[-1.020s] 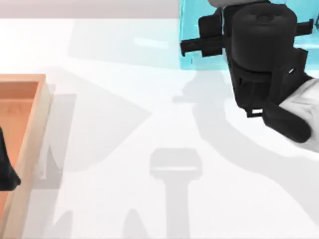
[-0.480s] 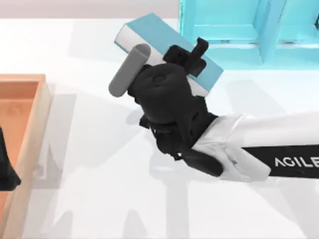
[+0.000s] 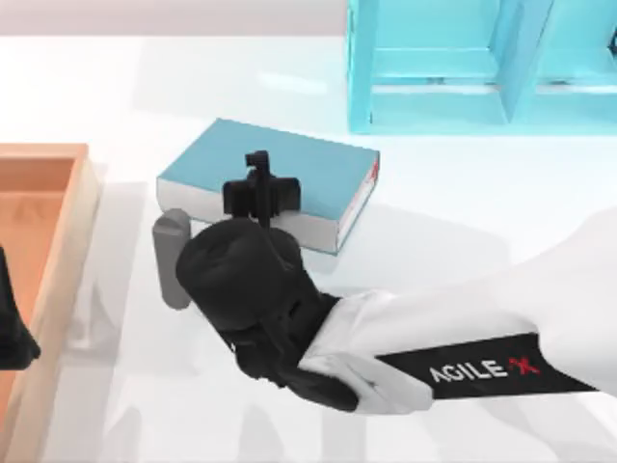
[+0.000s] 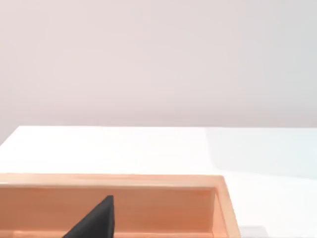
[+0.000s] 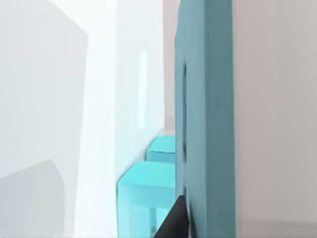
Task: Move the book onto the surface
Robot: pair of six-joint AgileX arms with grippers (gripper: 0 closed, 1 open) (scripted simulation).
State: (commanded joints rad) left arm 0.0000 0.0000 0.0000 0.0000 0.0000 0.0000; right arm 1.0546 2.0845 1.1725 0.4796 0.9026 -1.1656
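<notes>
1. The book (image 3: pixel 289 169) is held level above the surface (image 3: pixel 463 212), teal cover up, white page edges facing the near side and a small red mark at its right-hand end. It sits directly under and around the right gripper (image 3: pixel 260 193), just in front of the turquoise shelf unit (image 3: pixel 434 68) but apart from it.

2. The right gripper reaches over the book's near long edge from the near side, its black fingers lying over the cover and the page edge. It seems to be clamped on the book, one finger above the cover and the other out of sight beneath. In the right wrist view the book's teal cover (image 5: pixel 205 114) stands close against the camera, with a dark fingertip (image 5: pixel 176 220) lying against it.

3. The right arm's white sleeve runs from the gripper away to the right and toward the near edge of the table. A grey cylinder (image 3: pixel 172 258) juts from the wrist on the gripper's left side.

4. The orange-brown wooden tray (image 3: pixel 58 251) lies well to the left of the right gripper, at the table's left edge.

5. The left gripper (image 3: pixel 12 333) is parked over that tray, far left of the right gripper; whether its fingers are apart or together I cannot tell. The left wrist view shows the tray's far wall (image 4: pixel 114 181) with a dark finger tip (image 4: pixel 96 220) in front of it.
</notes>
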